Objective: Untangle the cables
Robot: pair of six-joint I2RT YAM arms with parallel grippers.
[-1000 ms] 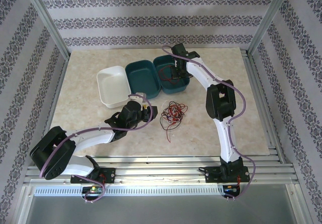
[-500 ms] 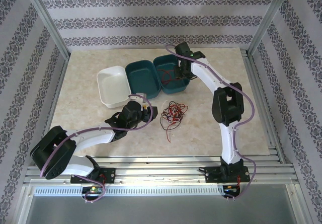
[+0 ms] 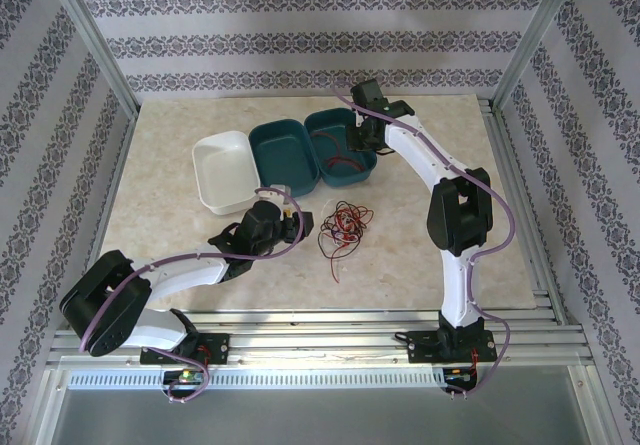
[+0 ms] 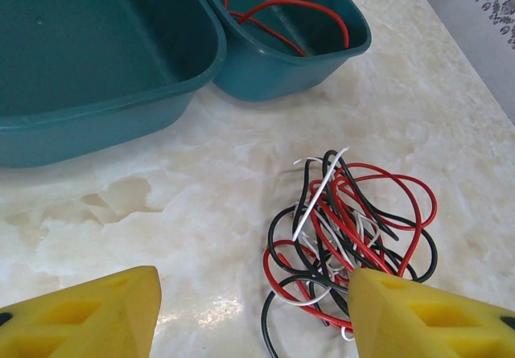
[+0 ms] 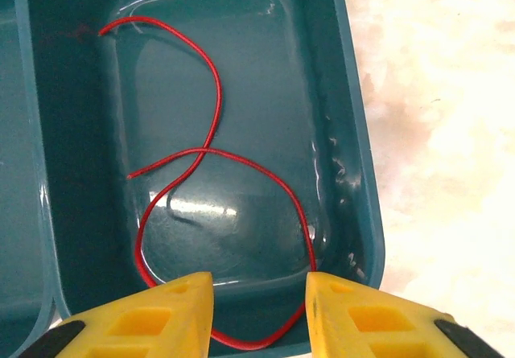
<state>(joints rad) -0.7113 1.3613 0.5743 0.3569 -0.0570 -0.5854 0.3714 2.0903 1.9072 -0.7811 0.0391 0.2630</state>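
One red wire (image 5: 211, 149) lies in the bin (image 5: 358, 133) under my right hand (image 5: 259, 287) (part open, empty); left hand (image 4: 253, 290) part open, empty, by the cables (image 4: 346, 223).

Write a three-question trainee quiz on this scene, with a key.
1. True or false: a red cable lies in the right teal bin.
2. The bundle lies: A) in a bin, B) on the table, C) on an arm.
3. Fill in: the left gripper beside the bundle is ____.
Key: 1 true; 2 B; 3 open.
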